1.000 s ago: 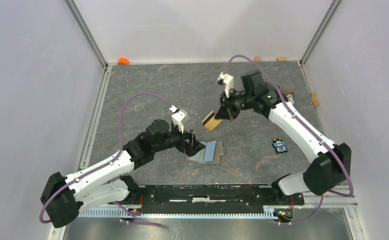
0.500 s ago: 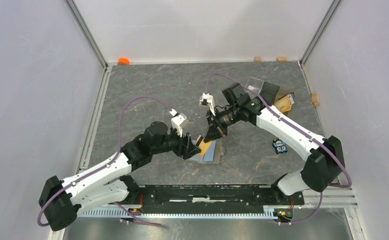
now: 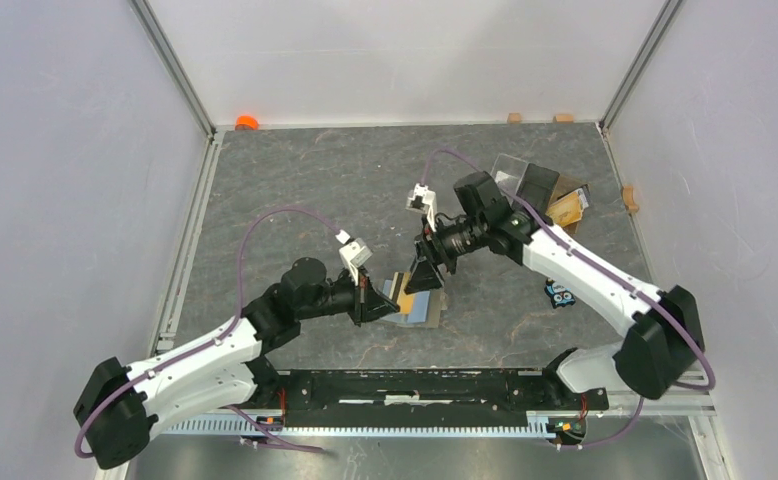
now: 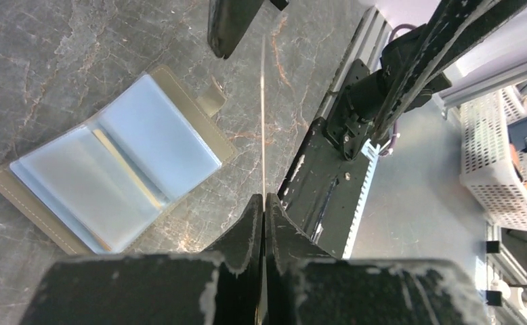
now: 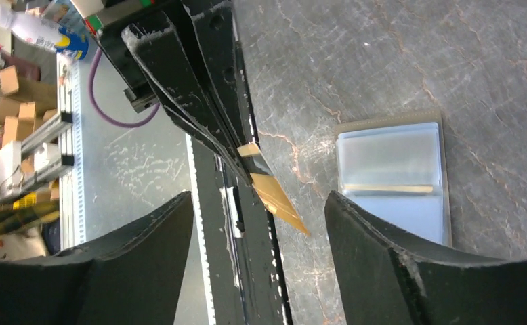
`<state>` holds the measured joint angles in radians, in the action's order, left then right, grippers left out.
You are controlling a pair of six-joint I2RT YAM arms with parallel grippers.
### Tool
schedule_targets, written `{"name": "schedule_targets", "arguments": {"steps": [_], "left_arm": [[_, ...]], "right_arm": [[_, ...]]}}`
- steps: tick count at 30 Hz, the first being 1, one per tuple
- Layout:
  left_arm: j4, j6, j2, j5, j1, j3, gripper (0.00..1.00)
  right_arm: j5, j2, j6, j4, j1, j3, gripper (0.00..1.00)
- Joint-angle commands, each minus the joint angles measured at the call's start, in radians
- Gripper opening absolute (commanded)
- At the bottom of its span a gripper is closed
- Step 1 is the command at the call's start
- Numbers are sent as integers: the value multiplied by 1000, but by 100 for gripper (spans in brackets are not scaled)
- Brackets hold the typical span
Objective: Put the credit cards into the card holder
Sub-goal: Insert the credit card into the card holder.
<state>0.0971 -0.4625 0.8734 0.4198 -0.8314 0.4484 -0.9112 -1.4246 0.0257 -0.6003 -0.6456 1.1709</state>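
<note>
One credit card (image 4: pixel 263 115) edge-on between left fingers (image 4: pixel 247 233)

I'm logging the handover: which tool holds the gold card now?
The left tool, pinched shut on the card; the right tool stands open on either side, not touching it.

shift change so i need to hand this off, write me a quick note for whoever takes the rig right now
Left gripper: shut on one credit card, held on edge above the table.
Right gripper: open, close by that card, not gripping.
Card holder: lying open on the table beside the card. A tan strip in its middle may be a card already in.
Left to do: slide the held card into a sleeve. What look like more cards lie far right.
</note>
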Motion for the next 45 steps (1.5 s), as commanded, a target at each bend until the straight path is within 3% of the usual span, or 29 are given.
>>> {"name": "schedule_targets", "arguments": {"steps": [1,5,11,15,18,21,22,23,24,25,26,28,33,39,45], "left_arm": [[222,-147,-58,-46,3,-77,2],[344,-215,-111,-91,3,-138,2],[371,-230,-131,-107,3,-162,2],[405,-247,-122,-93,3,-169,2],[410,-251,-111,-80,3,-167,2],[412,-261,-97,-72,3,-166,3],[406,-263,-90,-72,3,-164,6],[385,-263,-87,-79,3,-158,21],[340,-261,-84,-101,4,-148,43],[284,-259,-83,-137,5,-136,54],[238,-256,-83,-170,5,-128,64],[152,-254,-72,-226,15,-112,74],[24,-258,31,-228,62,-69,77],[-10,-239,141,-254,92,-47,77],[-5,-193,257,-276,100,-17,69]], "right_arm": [[106,149,-304,318,11,-156,78],[149,256,-497,542,26,-320,78],[74,309,-716,860,25,-500,63],[69,300,-757,936,5,-527,51],[60,283,-785,989,0,-538,38],[53,278,-877,1125,-1,-584,13],[58,277,-895,1149,-1,-601,7],[76,276,-904,1145,-1,-611,0],[105,274,-898,1109,-1,-616,0],[134,271,-887,1063,-1,-617,0],[163,262,-873,1013,-1,-616,0],[210,240,-861,930,-2,-616,0],[310,183,-879,814,-5,-624,0],[355,118,-962,829,-15,-670,0],[385,51,-978,816,-22,-685,0]]}}
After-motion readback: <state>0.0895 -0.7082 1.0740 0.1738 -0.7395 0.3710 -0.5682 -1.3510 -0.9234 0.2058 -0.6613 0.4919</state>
